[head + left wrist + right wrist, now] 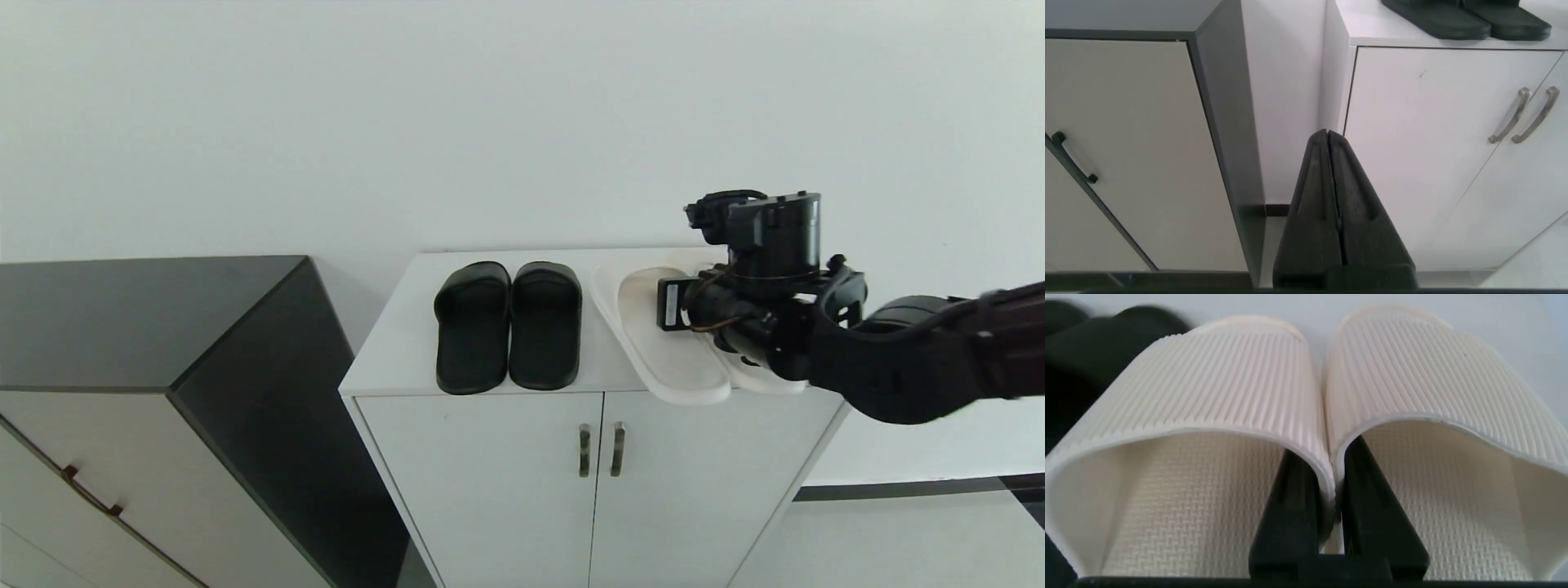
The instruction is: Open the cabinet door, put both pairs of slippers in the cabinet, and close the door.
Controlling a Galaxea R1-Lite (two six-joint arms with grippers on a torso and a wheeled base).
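A pair of white slippers (665, 347) lies on the right of the white cabinet's top (392, 347); a black pair (508, 325) lies side by side on its left half. My right gripper (673, 306) has one finger inside each white slipper (1233, 400), and the gripper (1329, 486) is shut on their two touching inner strap walls. Both cabinet doors (506, 490) are closed, their handles (601, 449) together at the centre. My left gripper (1329, 147) is shut on nothing, low before the gap left of the white cabinet (1429, 139), with the black slippers (1466, 18) above.
A taller cabinet with a dark top (163, 318) and pale door fronts (1127, 163) stands close to the left of the white cabinet. A white wall rises behind both. Pale floor (898, 539) lies open to the right.
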